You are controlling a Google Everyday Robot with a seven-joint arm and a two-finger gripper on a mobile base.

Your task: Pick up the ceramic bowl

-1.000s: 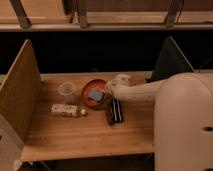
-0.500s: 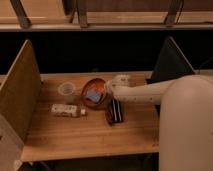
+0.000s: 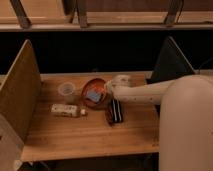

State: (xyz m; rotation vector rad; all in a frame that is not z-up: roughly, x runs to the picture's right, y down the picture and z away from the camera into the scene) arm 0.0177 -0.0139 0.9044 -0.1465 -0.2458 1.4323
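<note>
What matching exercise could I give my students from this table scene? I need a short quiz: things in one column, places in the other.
Things:
1. ceramic bowl
2. pale cup
3. white-labelled bottle
4. dark pouch

Places:
A. nearest the left divider, lying flat
B. under the gripper
C. just left of the bowl
D. in front of the arm, right of the bottle

Pairs: 1-B, 2-C, 3-A, 4-D

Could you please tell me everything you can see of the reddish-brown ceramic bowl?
The round, shallow, reddish-brown glazed ceramic bowl is held by its rim in the gripper above the wooden table, right of the small translucent pale cup. Its rim looks darker. A pale bluish object shows inside it; the gripper is at its right edge.
</note>
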